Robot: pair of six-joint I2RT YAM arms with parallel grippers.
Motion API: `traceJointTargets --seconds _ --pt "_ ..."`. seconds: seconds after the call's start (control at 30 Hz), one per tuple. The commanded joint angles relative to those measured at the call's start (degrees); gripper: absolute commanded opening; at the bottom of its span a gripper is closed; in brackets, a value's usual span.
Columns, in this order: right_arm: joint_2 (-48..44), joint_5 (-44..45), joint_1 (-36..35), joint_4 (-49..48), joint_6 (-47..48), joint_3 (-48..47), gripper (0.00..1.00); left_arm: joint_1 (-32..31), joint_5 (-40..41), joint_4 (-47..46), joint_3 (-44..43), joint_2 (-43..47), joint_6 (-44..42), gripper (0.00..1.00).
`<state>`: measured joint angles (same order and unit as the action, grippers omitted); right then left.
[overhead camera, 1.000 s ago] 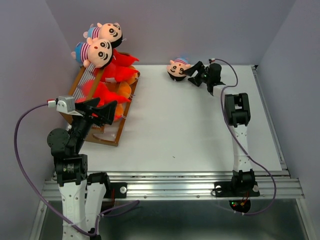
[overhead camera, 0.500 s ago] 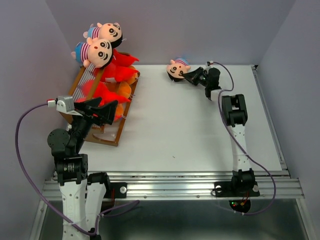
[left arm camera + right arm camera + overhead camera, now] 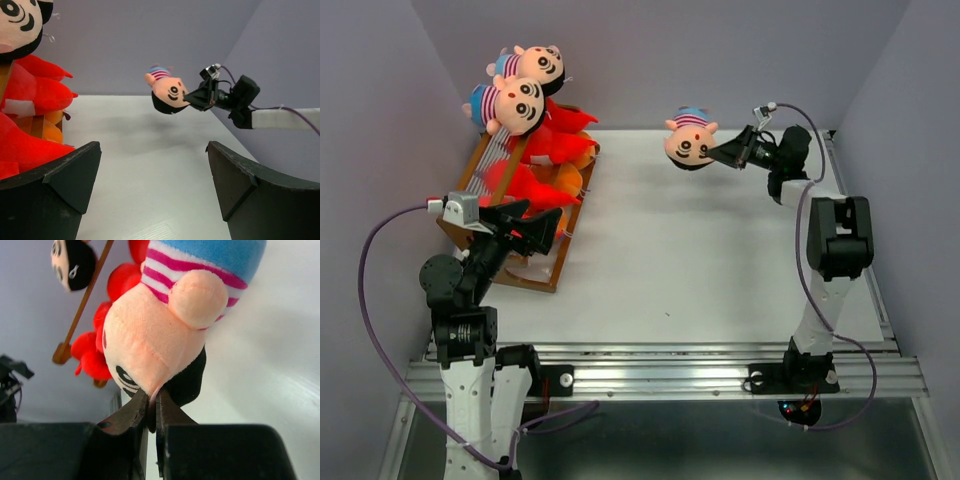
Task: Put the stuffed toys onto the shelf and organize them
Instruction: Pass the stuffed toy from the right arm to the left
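A peach-faced doll with a striped shirt (image 3: 688, 143) hangs in the air over the back of the table. My right gripper (image 3: 717, 153) is shut on a pinch of its fabric at the face edge (image 3: 165, 325). The left wrist view shows the same doll off the table. The shelf (image 3: 568, 240) stands at the left with two dolls on top, red toys (image 3: 556, 140) below them and an orange one (image 3: 570, 181) partly hidden. My left gripper (image 3: 536, 226) hovers open and empty by the shelf's near end.
The white table (image 3: 700, 260) stretches between the shelf and the right arm. Purple walls close in the back and both sides. A metal rail (image 3: 660, 372) runs along the near edge by the arm bases.
My right gripper has shut on the doll, lifted it off the table and drawn back to the right. The left arm shifted only slightly.
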<state>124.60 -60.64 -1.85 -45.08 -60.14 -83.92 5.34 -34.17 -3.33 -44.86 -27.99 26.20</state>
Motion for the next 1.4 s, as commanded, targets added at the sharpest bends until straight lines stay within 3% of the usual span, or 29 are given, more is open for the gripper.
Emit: traceJointTargets --seconds 0.0,0.07,0.1,0.13,0.5,0.83,1.17,1.37 --pt "-14.3 -9.4 0.4 4.1 10.8 10.9 0.00 -1.1 -2.2 -2.0 -0.8 0.6 -1.9 0.98" --pt "-19.2 -6.7 0.4 17.1 25.6 13.8 0.00 -1.6 -2.7 -1.8 -1.4 0.3 -1.9 0.98" --pt "-23.4 -4.6 0.4 34.5 39.3 13.5 0.00 -2.3 -3.3 -1.5 -1.6 0.2 -1.9 0.98" --pt "-25.1 -1.4 0.4 41.1 43.7 13.3 0.00 -2.7 -3.4 -1.2 -1.9 0.2 -1.9 0.98" --pt "-45.0 1.8 0.4 77.6 72.9 19.6 0.01 -10.9 -6.1 3.2 -6.9 -1.5 -4.0 0.99" --pt "-52.9 3.0 0.4 83.2 76.7 23.4 0.01 -17.9 -6.5 6.6 -7.8 -1.5 -3.5 0.99" --pt "-53.4 2.9 0.4 87.3 80.1 23.2 0.01 -25.9 -2.3 7.8 -8.4 -5.1 -4.7 0.99" --pt "-52.5 3.8 0.4 88.2 81.1 23.3 0.00 -41.5 11.2 9.1 -10.4 -10.1 -7.3 0.99"
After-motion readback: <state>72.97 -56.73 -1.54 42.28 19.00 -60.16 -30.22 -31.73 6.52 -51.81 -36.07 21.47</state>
